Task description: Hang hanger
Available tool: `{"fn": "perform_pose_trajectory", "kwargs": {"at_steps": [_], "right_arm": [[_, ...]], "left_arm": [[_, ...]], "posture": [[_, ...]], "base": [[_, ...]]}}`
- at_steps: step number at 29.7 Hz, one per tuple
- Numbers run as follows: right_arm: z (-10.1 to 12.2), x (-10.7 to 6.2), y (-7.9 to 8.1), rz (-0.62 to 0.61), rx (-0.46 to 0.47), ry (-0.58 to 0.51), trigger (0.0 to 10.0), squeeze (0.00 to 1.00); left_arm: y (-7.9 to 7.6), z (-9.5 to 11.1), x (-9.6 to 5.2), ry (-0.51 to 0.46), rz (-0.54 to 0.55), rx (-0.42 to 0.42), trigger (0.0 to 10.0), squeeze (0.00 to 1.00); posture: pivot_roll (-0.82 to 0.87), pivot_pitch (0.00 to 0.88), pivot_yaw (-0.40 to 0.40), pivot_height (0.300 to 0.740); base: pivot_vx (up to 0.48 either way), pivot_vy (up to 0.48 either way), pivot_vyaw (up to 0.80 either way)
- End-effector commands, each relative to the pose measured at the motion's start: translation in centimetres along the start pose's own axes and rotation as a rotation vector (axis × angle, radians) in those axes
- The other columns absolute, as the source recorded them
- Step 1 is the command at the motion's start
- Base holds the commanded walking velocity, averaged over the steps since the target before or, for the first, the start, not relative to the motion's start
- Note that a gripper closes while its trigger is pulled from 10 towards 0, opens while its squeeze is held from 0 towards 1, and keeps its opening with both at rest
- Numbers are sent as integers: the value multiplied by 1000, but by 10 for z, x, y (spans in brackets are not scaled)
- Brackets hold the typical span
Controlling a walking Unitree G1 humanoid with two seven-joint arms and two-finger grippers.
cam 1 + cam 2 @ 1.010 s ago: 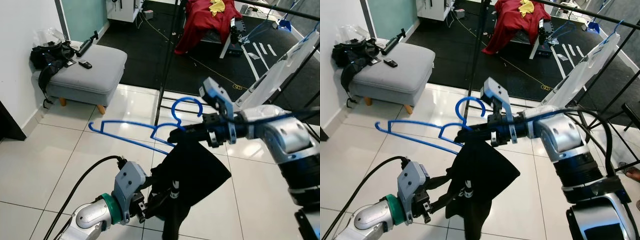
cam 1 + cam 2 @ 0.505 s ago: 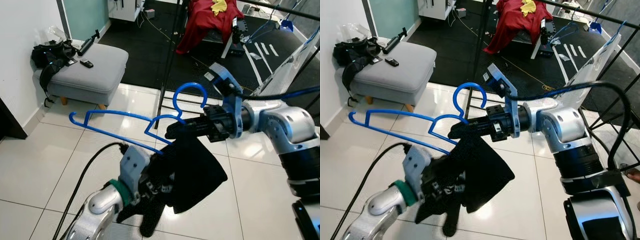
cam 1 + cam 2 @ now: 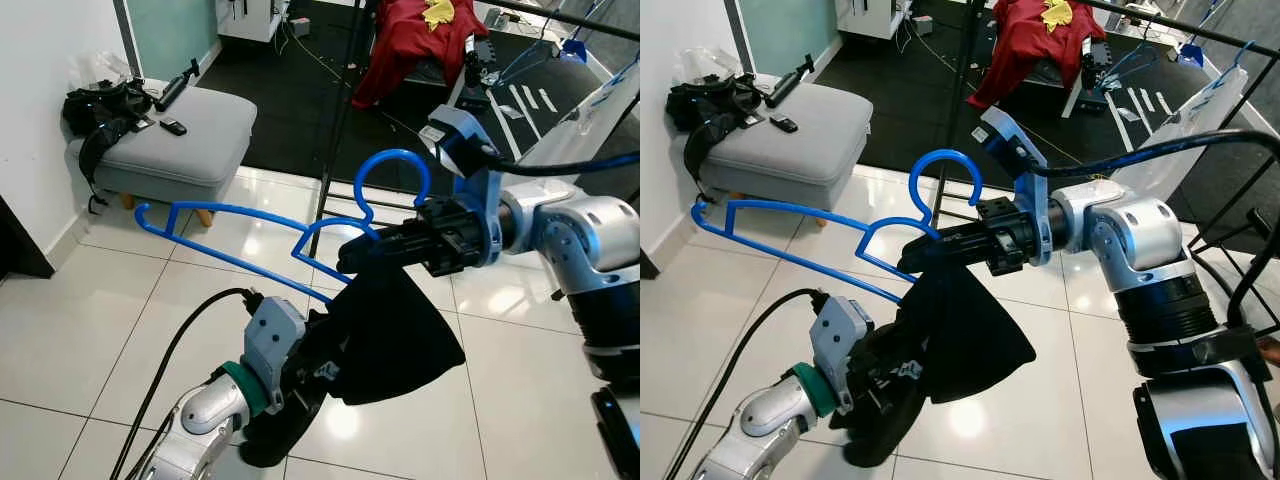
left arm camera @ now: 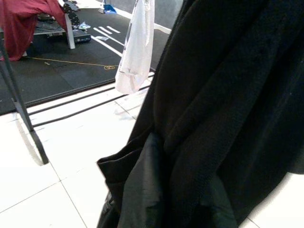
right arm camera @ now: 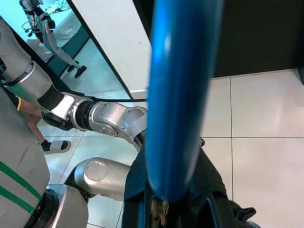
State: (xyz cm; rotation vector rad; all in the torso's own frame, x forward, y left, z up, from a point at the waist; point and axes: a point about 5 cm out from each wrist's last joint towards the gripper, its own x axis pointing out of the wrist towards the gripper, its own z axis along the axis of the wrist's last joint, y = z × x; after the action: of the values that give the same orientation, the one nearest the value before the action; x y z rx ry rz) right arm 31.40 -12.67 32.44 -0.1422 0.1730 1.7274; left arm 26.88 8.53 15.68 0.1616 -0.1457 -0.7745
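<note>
Blue hanger [image 3: 250, 240] pinched in right end effector [image 3: 352, 262], black garment [image 3: 390, 325] bunched around left end effector [image 3: 305, 375], grip unclear, grey ottoman [image 3: 175, 140] behind

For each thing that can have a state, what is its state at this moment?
Blue hanger: held in the air, not hung.
Black garment: draped on the hanger, lower end bunched.
Right gripper: shut on the hanger.
Left gripper: buried in the garment.
Rail: holds a white garment.
</note>
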Motion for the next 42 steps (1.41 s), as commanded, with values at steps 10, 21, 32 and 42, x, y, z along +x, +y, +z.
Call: {"fn": "perform_pose_trajectory", "kwargs": {"at_steps": [10,21,32,42], "right_arm": [[-7,-7,5,7,-22,39,10000,0],[-38,-9,26,8,32,90,10000,0],[-52,6,45,52,110,13,10000,0],[-79,35,31,-82,148,-74,10000,0]], "left_arm": [[17,-15,-20,128,54,329,0,0],[74,-16,-54,288,408,577,0,0],[84,-19,-46,297,520,612,0,0],[76,4,-18,142,523,521,0,0]], "posture": [[-119,181,-45,740],[-112,171,-27,740],[-124,169,-13,740],[-125,173,-3,740]], "base": [[0,0,0],[0,0,0],[0,0,0],[0,0,0]]}}
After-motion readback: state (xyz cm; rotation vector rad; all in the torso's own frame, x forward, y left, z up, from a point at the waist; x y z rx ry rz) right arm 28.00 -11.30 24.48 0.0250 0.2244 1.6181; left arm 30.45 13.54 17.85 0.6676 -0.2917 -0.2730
